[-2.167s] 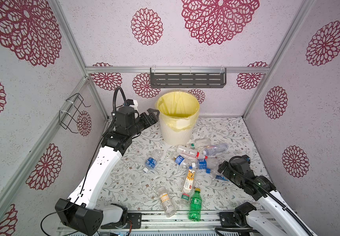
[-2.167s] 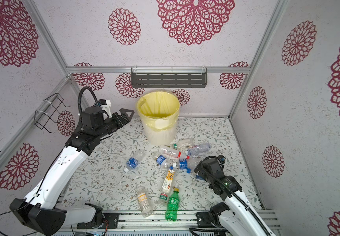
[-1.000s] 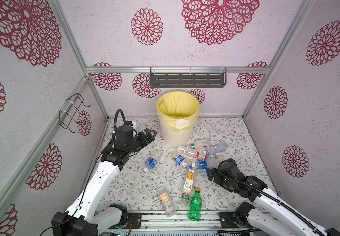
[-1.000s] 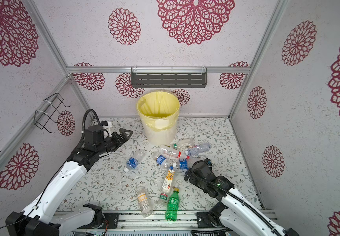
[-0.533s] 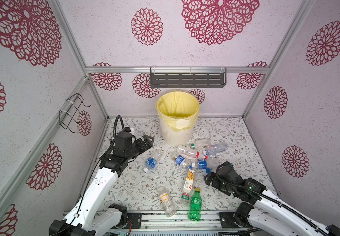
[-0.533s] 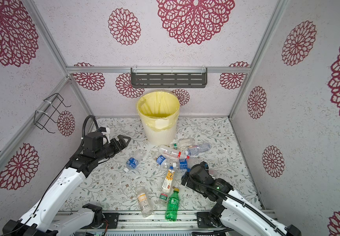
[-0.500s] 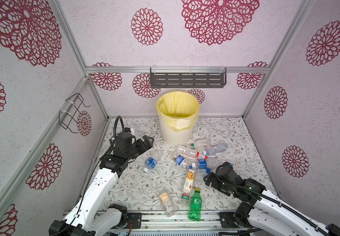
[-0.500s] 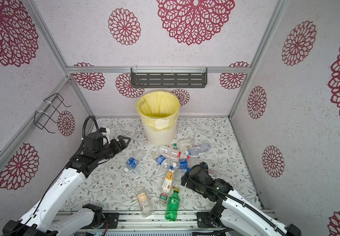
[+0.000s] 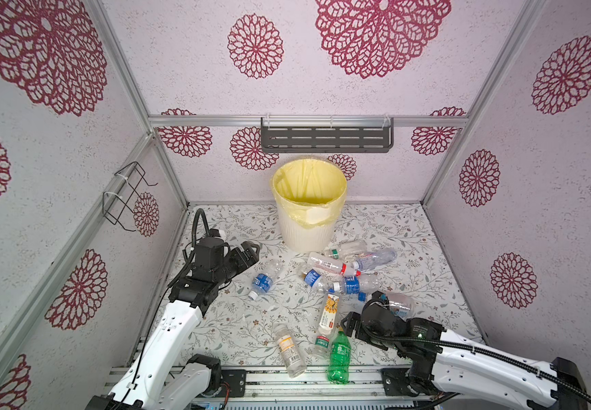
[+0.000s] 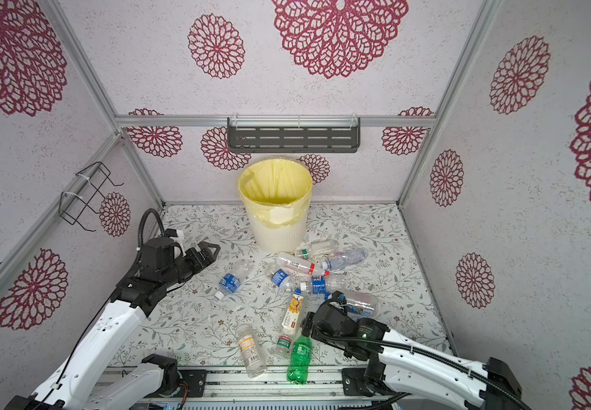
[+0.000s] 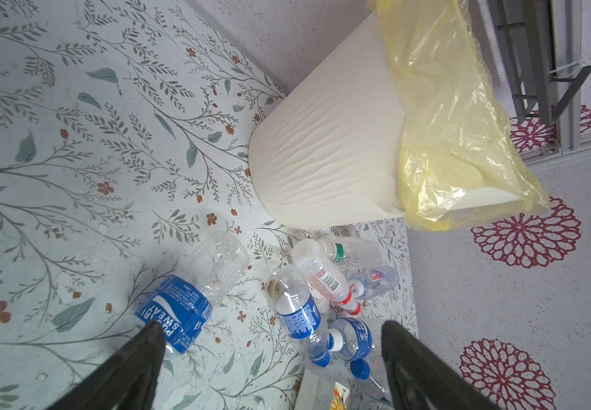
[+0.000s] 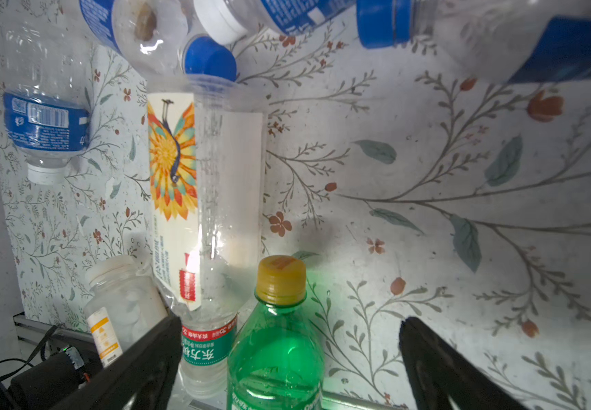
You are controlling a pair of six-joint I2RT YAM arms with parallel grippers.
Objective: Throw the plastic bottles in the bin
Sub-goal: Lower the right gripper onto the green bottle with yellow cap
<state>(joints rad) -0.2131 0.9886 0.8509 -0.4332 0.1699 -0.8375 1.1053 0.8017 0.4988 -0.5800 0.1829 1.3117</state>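
a cream ribbed bin (image 9: 304, 234) with a pale yellow liner folded over its rim stands upright at the back of a floral-patterned table (image 9: 223, 330). the plastic bottles (image 9: 326, 264) all lie on the table outside it. there is a loose heap just in front of the bin's foot and to its right, and others are scattered toward the front edge. the left gripper (image 9: 247, 250) hangs well above the table on the left, jaws spread wide and holding nothing. it points at a lone blue-labelled bottle (image 9: 262, 280) lying near its tips, not touching. the right gripper (image 9: 348, 326) sits low at the front right, jaws also wide and empty, just beside the yellow cap of a green bottle (image 9: 338, 355) lying on its side. next to that lies a clear bottle with an orange flower label (image 9: 329, 312).
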